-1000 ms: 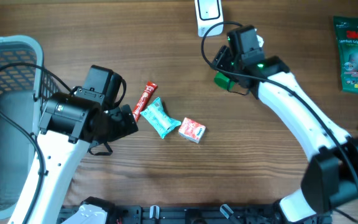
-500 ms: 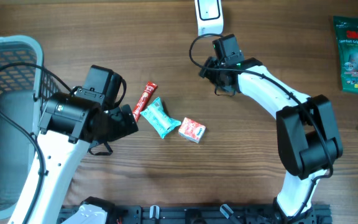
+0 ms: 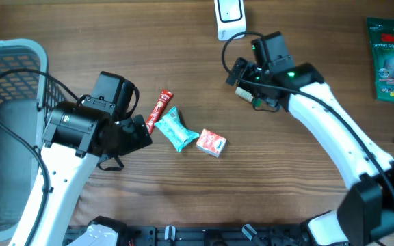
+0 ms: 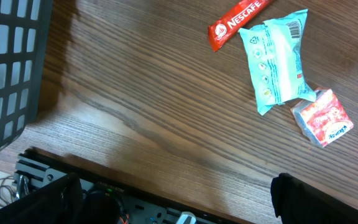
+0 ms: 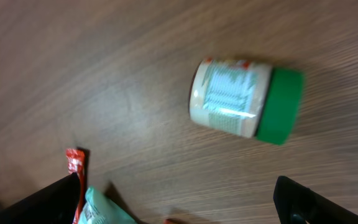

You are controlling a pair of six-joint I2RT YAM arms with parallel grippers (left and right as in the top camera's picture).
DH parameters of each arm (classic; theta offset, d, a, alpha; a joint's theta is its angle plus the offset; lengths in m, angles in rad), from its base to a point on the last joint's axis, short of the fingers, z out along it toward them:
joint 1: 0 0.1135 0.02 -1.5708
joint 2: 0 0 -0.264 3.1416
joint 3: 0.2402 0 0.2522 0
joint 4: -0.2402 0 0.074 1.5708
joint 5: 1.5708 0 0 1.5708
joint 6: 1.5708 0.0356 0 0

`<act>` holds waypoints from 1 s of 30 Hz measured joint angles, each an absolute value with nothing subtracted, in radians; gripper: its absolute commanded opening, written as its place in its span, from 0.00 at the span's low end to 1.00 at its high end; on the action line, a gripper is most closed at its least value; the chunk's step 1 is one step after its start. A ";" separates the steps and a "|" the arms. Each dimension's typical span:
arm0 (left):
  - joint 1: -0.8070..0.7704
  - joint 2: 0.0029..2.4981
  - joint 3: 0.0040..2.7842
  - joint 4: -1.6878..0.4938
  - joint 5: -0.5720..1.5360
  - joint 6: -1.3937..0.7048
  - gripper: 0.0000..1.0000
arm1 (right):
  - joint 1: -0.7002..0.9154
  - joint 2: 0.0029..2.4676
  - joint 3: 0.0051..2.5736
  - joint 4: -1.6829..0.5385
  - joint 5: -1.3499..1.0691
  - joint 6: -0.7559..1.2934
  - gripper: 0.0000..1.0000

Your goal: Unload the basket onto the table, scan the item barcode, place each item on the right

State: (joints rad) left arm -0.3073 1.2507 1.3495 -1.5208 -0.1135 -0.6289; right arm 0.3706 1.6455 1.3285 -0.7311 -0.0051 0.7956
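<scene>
**A:** Where do we find the right gripper [image 5: 178, 182]?

**B:** We see it over the upper middle of the table [image 3: 183, 205], just below the white device [image 3: 230, 15] at the far edge. Its fingers [image 5: 316, 205] sit at the bottom corners of the right wrist view, spread wide, gripping nothing.

**A:** And the jar [image 5: 244, 101]?

**B:** We find it lying on its side on the wood, apart from both fingers. In that view its green lid points right and its pale printed label faces up. The print is too blurred for us to pick out a barcode.

**A:** Do we see it from overhead?

**B:** Only a sliver, because the gripper body covers most of it.

**A:** What about the left gripper [image 4: 176, 180]?

**B:** We see it spread wide too, and empty. It hovers just left of three small items: a red Nescafé stick [image 4: 238, 23], a teal pouch [image 4: 277, 59] and a small red-and-white box [image 4: 323, 117]. The pouch lies between the other two. We cannot tell whether it touches them or only comes close. It shows a barcode at one corner.

**A:** What else do we have on the table?

**B:** A grey basket [image 3: 12, 51] stands at the left edge, beside the left arm. A green packet [image 3: 390, 58] lies at the far right, well apart from the jar.
</scene>
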 measured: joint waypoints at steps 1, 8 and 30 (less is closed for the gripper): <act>-0.307 1.251 1.349 -1.521 -0.113 -0.629 1.00 | 0.371 1.639 1.329 -0.741 0.014 0.796 1.00; -0.307 1.251 1.349 -1.521 -0.113 -0.629 1.00 | 0.363 1.708 1.329 -0.741 0.155 0.808 1.00; -0.307 1.251 1.349 -1.521 -0.113 -0.629 1.00 | 0.345 2.016 1.328 -0.595 0.206 0.795 0.90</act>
State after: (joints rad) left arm -0.3073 1.2507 1.3495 -1.5208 -0.1135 -0.6289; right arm 0.3450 2.0163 1.3285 -0.5945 0.2058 0.7952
